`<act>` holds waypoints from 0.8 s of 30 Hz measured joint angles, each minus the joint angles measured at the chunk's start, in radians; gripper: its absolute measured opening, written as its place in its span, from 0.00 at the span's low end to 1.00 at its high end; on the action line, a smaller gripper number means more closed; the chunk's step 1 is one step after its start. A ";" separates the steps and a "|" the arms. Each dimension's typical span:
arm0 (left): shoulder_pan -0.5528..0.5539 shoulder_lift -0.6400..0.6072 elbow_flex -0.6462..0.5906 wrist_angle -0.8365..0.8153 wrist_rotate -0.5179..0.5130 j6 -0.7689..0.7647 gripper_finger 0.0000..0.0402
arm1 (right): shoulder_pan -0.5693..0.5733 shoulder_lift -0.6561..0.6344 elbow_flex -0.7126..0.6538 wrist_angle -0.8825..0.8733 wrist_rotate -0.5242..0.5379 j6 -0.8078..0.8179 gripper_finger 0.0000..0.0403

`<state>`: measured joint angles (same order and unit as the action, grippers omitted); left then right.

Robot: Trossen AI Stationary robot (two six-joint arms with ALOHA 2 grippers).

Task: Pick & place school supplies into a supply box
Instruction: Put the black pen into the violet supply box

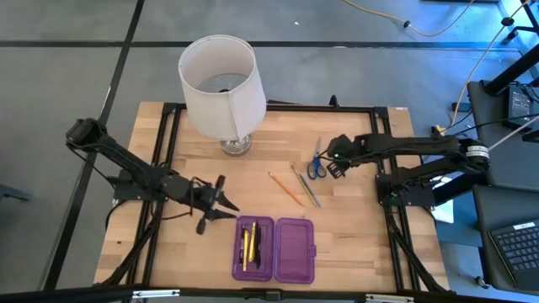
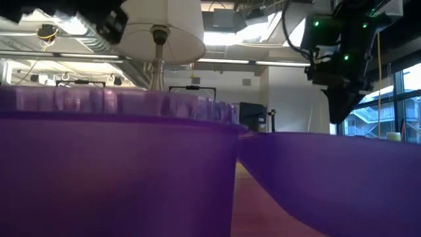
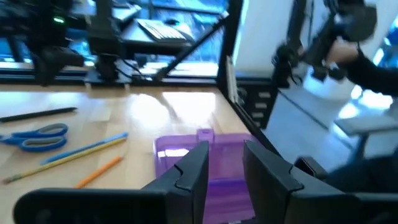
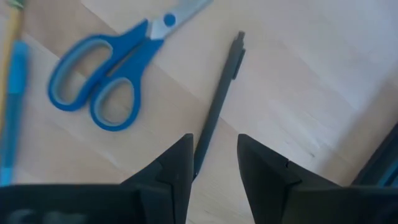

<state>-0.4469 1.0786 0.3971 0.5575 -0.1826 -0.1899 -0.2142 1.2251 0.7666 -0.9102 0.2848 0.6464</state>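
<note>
The supply box (image 1: 274,249), a purple case, lies open near the table's front edge, with yellow pencils and dark pens (image 1: 249,244) in its left half. On the wood farther back lie blue-handled scissors (image 1: 316,165), an orange pencil (image 1: 286,188) and a yellow and a bluish pencil (image 1: 308,187). My right gripper (image 4: 214,162) hangs open above a dark pen (image 4: 221,99) that lies flat beside the scissors (image 4: 109,68). My left gripper (image 1: 229,205) is open and empty, pointing level toward the table's right, just left of the box (image 3: 205,149).
A white-shaded lamp (image 1: 221,84) stands at the table's far middle, left of the loose supplies. The table's black frame (image 1: 396,210) runs along its edges. In the low view the box's purple walls (image 2: 118,171) fill the foreground.
</note>
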 joint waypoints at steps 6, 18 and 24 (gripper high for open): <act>0.000 -0.012 -0.097 0.148 -0.075 -0.008 0.24 | -0.016 0.082 0.000 0.003 -0.002 0.034 0.32; -0.006 -0.012 -0.098 0.142 -0.086 0.009 0.24 | -0.104 0.205 0.000 0.037 -0.104 0.003 0.32; -0.020 -0.012 -0.098 0.142 -0.085 0.010 0.24 | -0.130 0.250 -0.001 0.056 -0.148 -0.005 0.32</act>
<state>-0.4668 1.0668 0.2989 0.6994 -0.2676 -0.1800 -0.3439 1.4753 0.7658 -0.8538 0.1368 0.6413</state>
